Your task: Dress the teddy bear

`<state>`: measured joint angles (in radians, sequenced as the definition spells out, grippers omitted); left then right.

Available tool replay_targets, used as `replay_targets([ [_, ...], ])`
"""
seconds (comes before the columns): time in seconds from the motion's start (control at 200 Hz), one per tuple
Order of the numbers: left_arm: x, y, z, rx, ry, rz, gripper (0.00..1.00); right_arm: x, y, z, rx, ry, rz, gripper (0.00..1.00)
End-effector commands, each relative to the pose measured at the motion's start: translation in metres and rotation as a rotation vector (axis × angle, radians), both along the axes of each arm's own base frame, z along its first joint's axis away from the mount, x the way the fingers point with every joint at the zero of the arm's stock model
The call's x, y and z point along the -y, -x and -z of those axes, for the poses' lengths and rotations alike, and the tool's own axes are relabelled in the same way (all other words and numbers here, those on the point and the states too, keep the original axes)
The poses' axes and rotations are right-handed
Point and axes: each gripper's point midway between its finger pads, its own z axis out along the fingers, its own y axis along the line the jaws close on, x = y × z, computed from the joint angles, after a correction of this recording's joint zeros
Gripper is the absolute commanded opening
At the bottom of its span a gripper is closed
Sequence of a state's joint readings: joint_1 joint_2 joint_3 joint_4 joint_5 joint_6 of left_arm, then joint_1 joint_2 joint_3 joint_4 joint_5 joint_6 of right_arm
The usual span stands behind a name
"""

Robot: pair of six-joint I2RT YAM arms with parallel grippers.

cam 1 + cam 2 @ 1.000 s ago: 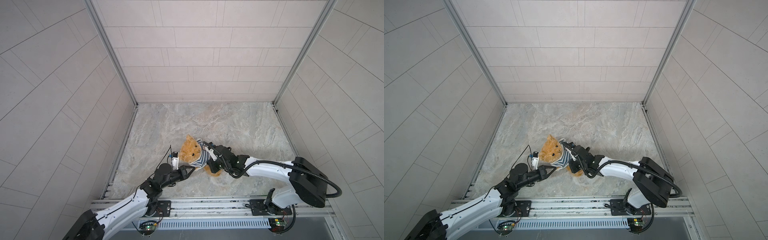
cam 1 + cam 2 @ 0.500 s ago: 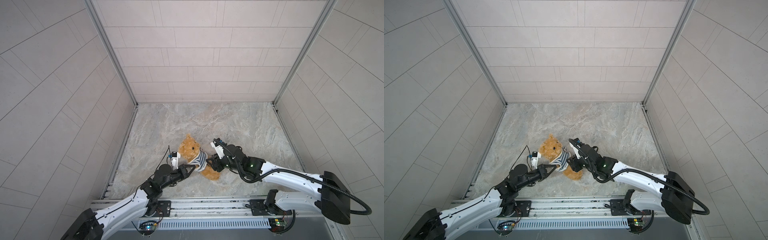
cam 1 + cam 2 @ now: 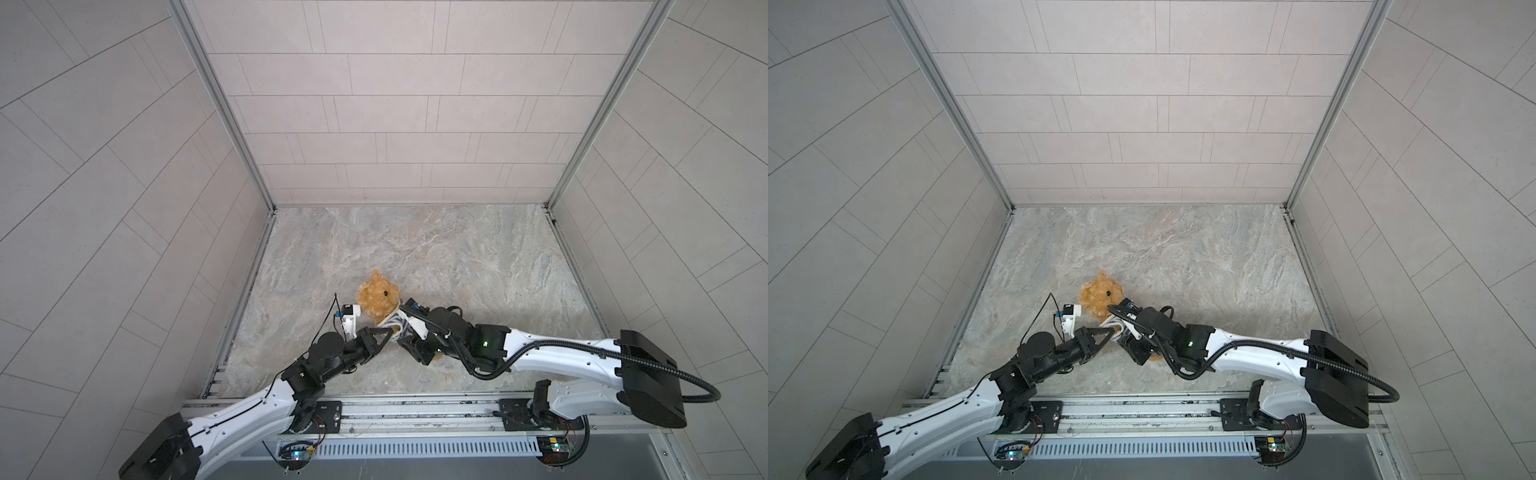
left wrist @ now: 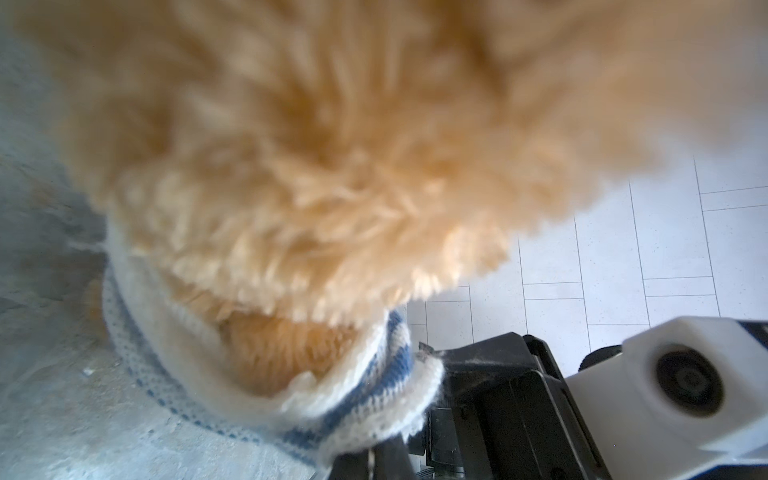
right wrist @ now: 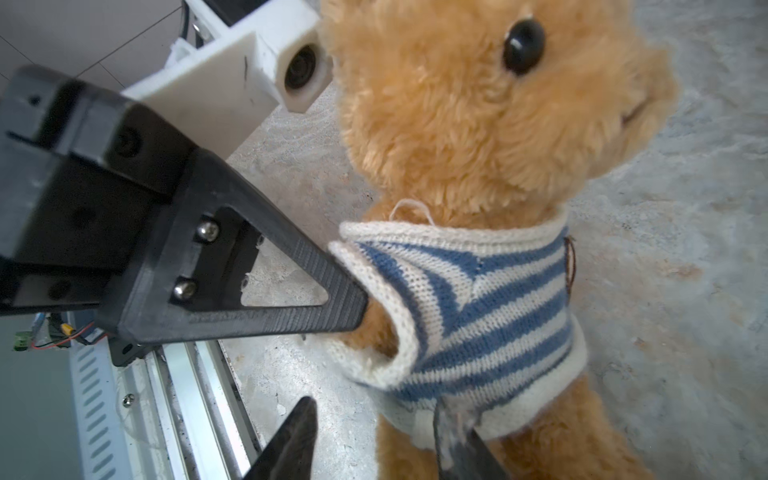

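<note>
The teddy bear (image 3: 376, 296) lies on the marble table (image 3: 457, 257), just toward 9 o'clock from its middle in both top views. Its head points to 11 o'clock and its body trails toward 5 o'clock, with the striped shirt (image 3: 395, 323) already round its chest. The left pincer (image 3: 388, 331) comes in from 7 o'clock and meets the shirt's edge. The right pincer (image 3: 409, 345) reaches in from 3 o'clock to the bear's lower body, which its black housing mostly hides. In the left wrist view blurred fur (image 4: 332, 145) fills the frame and a loose knit opening of the shirt (image 4: 374, 399) sags beneath it; that arm's own jaws barely show. In the right wrist view the left pincer (image 5: 357, 307) is clenched, its tip pinching the rim of the armhole (image 5: 399, 345). The right pincer (image 5: 374, 405) stands released, one finger (image 5: 457, 449) brushing the hem (image 5: 519, 415) with nothing clamped. The bear looks light, soft and limp, so it will probably slide or flop rather than resist a pull, and the fur gives little purchase. The knit stretches and may snag, so the better holds seem to be the ribbed rims of armhole and hem, with the other pincer steadying a leg or the torso.
</note>
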<state>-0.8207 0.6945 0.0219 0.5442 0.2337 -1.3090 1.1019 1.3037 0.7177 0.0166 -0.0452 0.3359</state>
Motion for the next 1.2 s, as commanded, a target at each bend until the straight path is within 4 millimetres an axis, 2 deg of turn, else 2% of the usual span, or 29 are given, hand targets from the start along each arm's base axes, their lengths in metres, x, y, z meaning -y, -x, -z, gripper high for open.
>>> replay_targets([
  [0.0, 0.005, -0.006, -0.029, 0.067, 0.068, -0.013, 0.00, 0.005, -0.014, 0.006, 0.088, 0.049, 0.029, 0.49],
  [0.14, 0.007, -0.006, -0.025, 0.060, 0.069, -0.027, 0.00, 0.002, -0.024, 0.013, 0.100, 0.094, 0.046, 0.43],
  [0.315, 0.013, -0.006, -0.027, 0.056, 0.086, -0.020, 0.00, -0.003, -0.028, 0.028, 0.101, 0.123, 0.044, 0.27],
  [0.471, 0.014, -0.006, -0.029, 0.054, 0.104, -0.023, 0.00, 0.010, -0.036, 0.050, 0.067, 0.190, 0.094, 0.00],
  [0.641, 0.008, -0.005, -0.038, 0.078, 0.120, -0.039, 0.00, 0.043, -0.049, 0.067, 0.056, 0.298, 0.205, 0.00],
  [0.751, 0.001, -0.005, -0.047, 0.111, 0.140, -0.060, 0.00, 0.068, -0.056, 0.075, -0.003, 0.277, 0.284, 0.00],
  [0.836, -0.005, -0.004, -0.049, 0.118, 0.156, -0.074, 0.00, 0.076, -0.057, 0.076, -0.017, 0.268, 0.300, 0.00],
  [1.081, -0.022, -0.006, -0.044, 0.110, 0.242, -0.153, 0.00, 0.081, -0.057, 0.074, -0.006, 0.269, 0.305, 0.00],
  [1.196, -0.020, -0.007, -0.045, 0.109, 0.201, -0.150, 0.00, 0.063, -0.049, 0.065, -0.028, 0.225, 0.221, 0.00],
])
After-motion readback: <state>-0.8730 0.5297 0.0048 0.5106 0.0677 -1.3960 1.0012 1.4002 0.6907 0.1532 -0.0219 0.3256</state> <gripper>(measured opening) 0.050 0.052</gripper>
